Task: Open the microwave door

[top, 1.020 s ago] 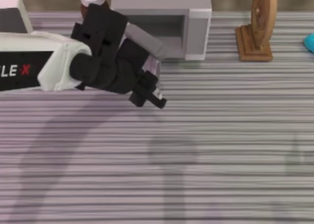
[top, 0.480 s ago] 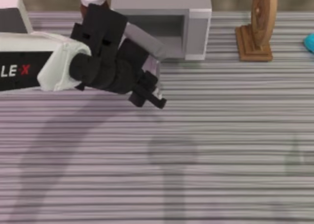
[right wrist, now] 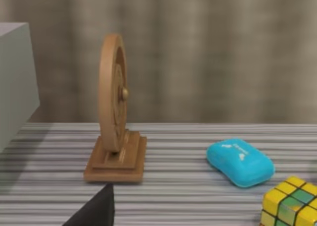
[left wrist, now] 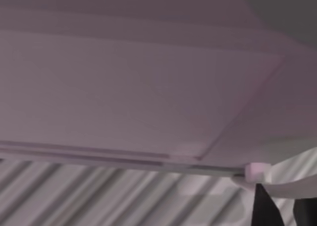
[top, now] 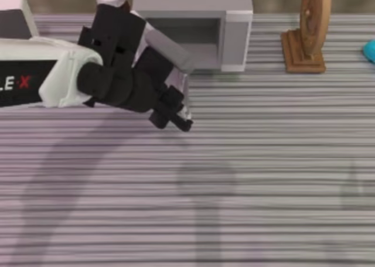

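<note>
I am working with my left hand (top: 180,113) at the free edge of the microwave door (top: 170,49), near the back of the table (top: 263,179) and left of its middle. The microwave (top: 193,9) is sitting against the back edge, its white control panel on the right and its cavity showing dark and open toward me. The door is standing swung out at an angle from the front, hinged on the left side, so the opening is partly done. In the left wrist view the door panel (left wrist: 129,102) is filling the picture, with one dark fingertip (left wrist: 265,208) just beside the end of its edge. I cannot tell whether my left hand is clenched on the handle or only hooked against it. Judging by the angle, the door needs more swing toward the left before it is fully open. My right hand is not showing in the top view; its camera is looking at a wooden wheel ornament (right wrist: 114,112).
</note>
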Tool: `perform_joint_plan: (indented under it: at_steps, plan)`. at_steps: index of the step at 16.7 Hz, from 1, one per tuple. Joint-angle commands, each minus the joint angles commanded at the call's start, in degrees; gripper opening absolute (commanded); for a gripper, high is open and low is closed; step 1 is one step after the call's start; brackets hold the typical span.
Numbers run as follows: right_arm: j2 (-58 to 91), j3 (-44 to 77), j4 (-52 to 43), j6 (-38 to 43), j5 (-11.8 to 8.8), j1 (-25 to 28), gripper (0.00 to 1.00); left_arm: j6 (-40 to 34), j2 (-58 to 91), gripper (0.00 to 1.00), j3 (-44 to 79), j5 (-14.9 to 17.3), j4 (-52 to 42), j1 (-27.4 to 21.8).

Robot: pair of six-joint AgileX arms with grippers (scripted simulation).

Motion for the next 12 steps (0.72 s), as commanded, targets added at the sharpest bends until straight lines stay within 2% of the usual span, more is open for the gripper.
perform_joint_plan:
  at_steps: [12]
  plan:
    - [0.0,0.0,0.0,0.0,0.0,0.0,1.00,0.5,0.0,0.00,-0.1,0.3,-0.2,0.3]
